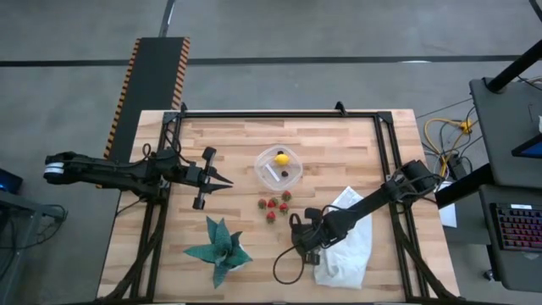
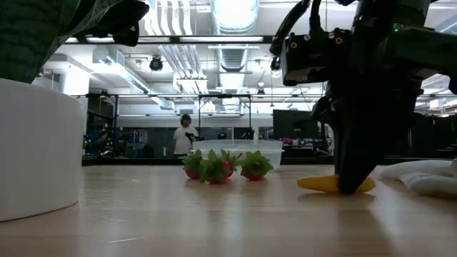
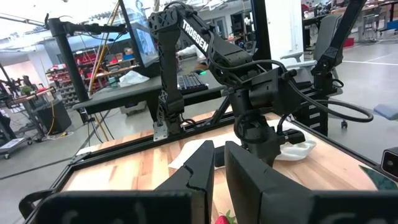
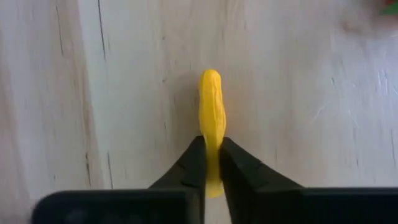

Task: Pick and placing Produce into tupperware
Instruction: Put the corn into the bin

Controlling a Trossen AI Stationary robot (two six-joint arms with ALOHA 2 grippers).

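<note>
My left gripper (image 1: 227,180) hung shut over the counter (image 1: 339,144), holding nothing. The tupperware (image 1: 279,166) sat mid-counter with a lemon (image 1: 281,158) inside, strawberries (image 1: 273,205) just beside it. My right gripper (image 4: 211,163) pinched a yellow banana-like piece (image 4: 211,106) lying on the counter, near the white cloth (image 1: 347,254)

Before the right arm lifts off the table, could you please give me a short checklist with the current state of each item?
1. Right hand shut on the yellow piece: ok.
2. Grip centred on the piece: not ok, it pinches one end.
3. Tupperware open to receive: ok; a lemon already lies inside.
4. Strawberries lie between hand and tub: ok if carried above them.
5. Left hand away from the tub: ok, off to its side.
</note>
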